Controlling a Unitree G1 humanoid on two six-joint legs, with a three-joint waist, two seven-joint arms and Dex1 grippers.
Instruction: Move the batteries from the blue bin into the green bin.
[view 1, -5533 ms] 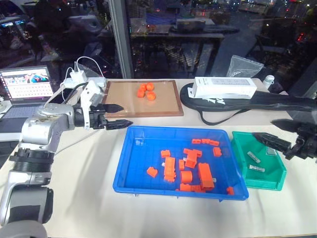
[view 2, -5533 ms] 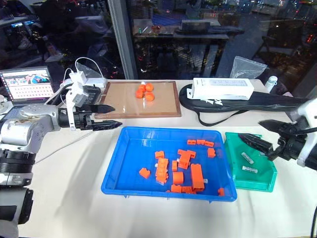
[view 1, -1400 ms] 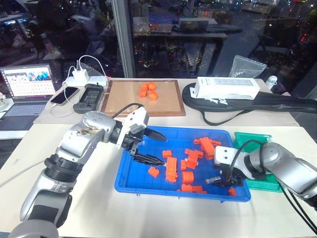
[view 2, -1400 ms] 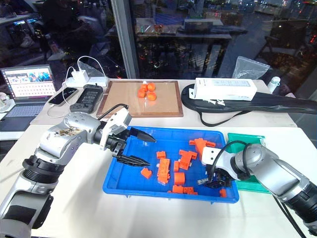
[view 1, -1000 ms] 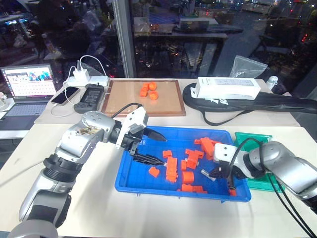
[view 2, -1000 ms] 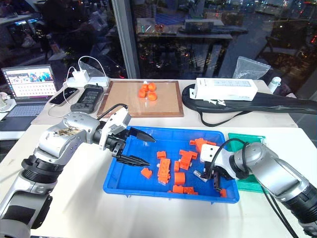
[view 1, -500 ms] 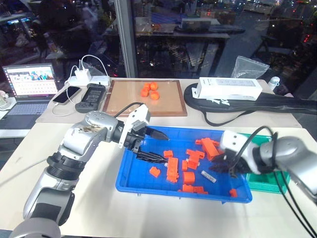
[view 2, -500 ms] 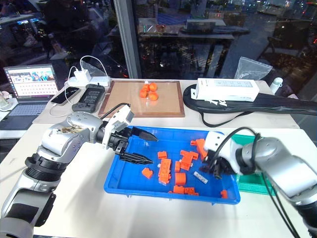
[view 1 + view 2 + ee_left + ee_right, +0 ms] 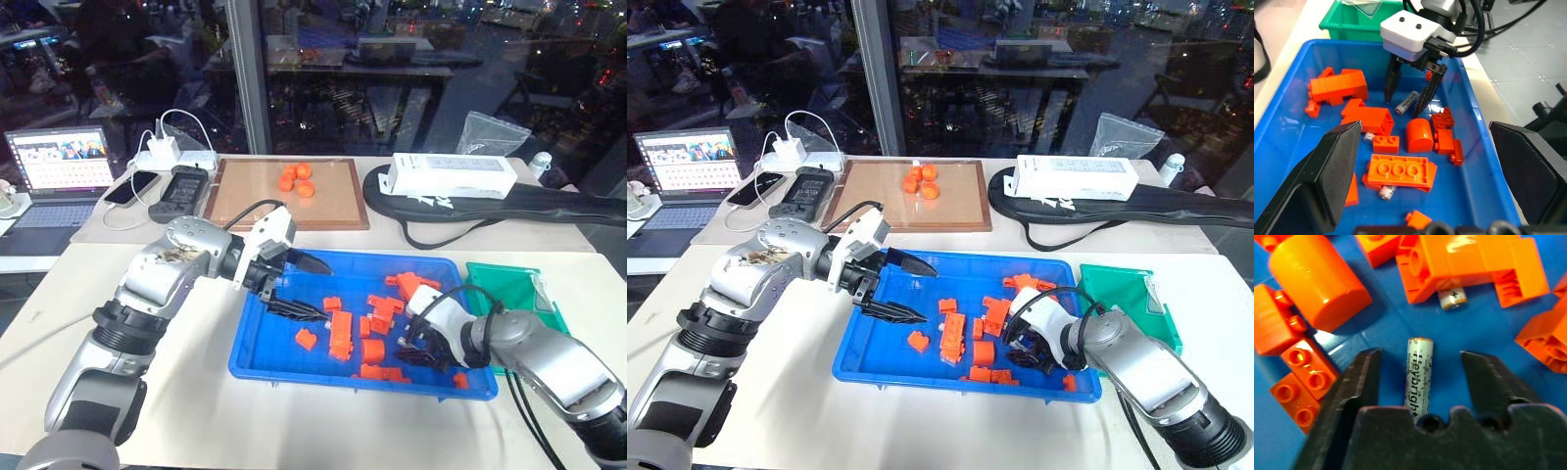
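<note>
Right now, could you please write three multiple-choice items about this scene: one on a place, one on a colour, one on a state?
1. Where does the battery lie?
A. in the green bin
B. in the blue bin
C. on the wooden tray

2. What colour are the plastic blocks?
A. orange
B. yellow
C. white

3. How is the right gripper?
A. shut on a block
B. open astride the battery
C. over the laptop

Answers:
1 B, blue bin floor lies under it.
2 A, all orange.
3 B, a finger stands on each side, apart.

Bright even indoor light; dark window reflections; wrist close-up soft
</note>
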